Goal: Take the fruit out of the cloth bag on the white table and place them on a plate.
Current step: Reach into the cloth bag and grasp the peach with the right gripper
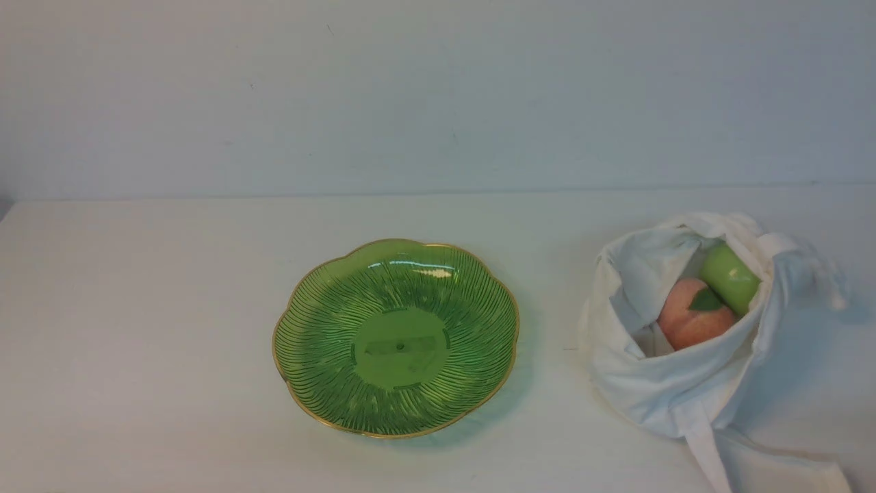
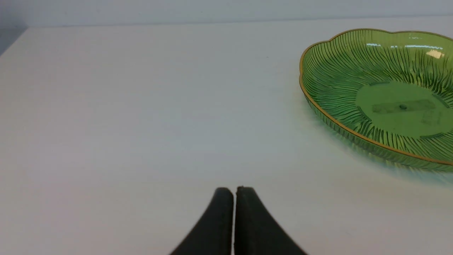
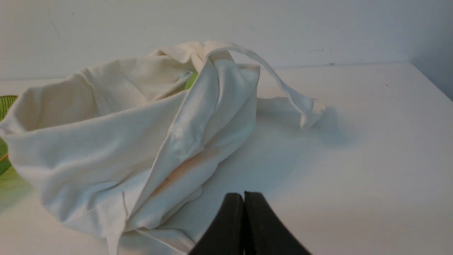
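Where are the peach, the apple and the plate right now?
peach (image 1: 686, 324), front view, on the middle of its pink skin.
apple (image 1: 729, 277), front view, on its glossy green side.
plate (image 1: 316, 334), front view, on the ribbed wall left of its flat centre.

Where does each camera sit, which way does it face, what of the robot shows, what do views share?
Front: centred on the robot's side, facing forward at plate and bag holding peach and apple; no robot part shows.
Left wrist: low over table, facing plate; shut left gripper shows.
Right wrist: low, facing bag; shut right gripper shows.
Shared: plate in all three; bag in front and right wrist.
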